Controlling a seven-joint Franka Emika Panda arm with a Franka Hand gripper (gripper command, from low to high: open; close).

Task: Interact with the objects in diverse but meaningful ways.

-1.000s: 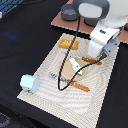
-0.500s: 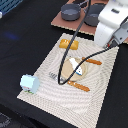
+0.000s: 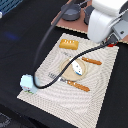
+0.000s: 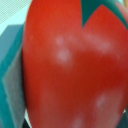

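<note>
Your wrist view is filled by the red tomato (image 4: 65, 70), so you look to be holding it aloft; the gripper's jaws are a little over half open. Next you need a free landing spot: the mat (image 3: 102, 95) past the carton (image 3: 27, 83), plate (image 3: 75, 67) and bread loaf (image 3: 69, 44).

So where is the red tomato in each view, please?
Exterior view: probably the red tomato, only a small red sliver below the white arm, at the exterior view's right.
Wrist view: it fills nearly the whole picture, with its green top showing.
Shared landmark: none sure; the blurred teal-grey edge beside it matches nothing certain.
</note>
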